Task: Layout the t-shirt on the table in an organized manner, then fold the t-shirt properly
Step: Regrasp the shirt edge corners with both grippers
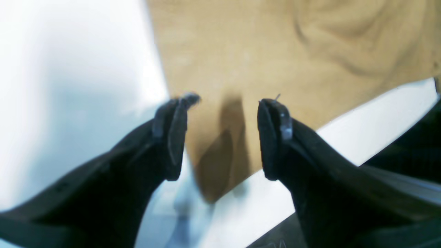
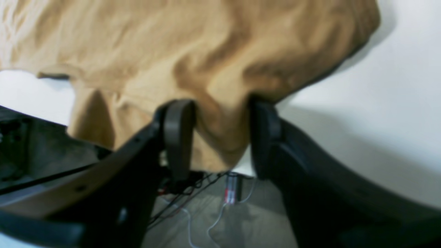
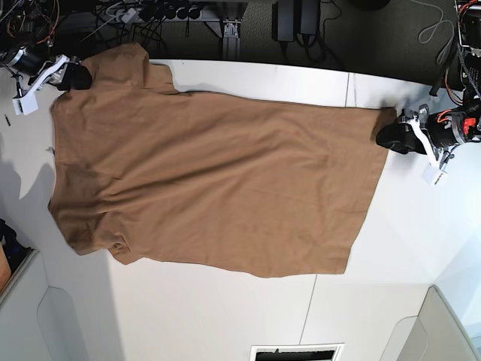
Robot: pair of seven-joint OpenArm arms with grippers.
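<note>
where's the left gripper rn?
Base view, right side: the left gripper sits at the t-shirt hem corner, near the table's far edge. Left wrist view shows it open over that corner.

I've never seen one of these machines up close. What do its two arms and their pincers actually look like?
Each gripper has two curved, matte black fingers with flat inner faces. From above, the left gripper and right gripper are black at the tip, each with a white piece behind. Red and black cables run along the left arm.
</note>
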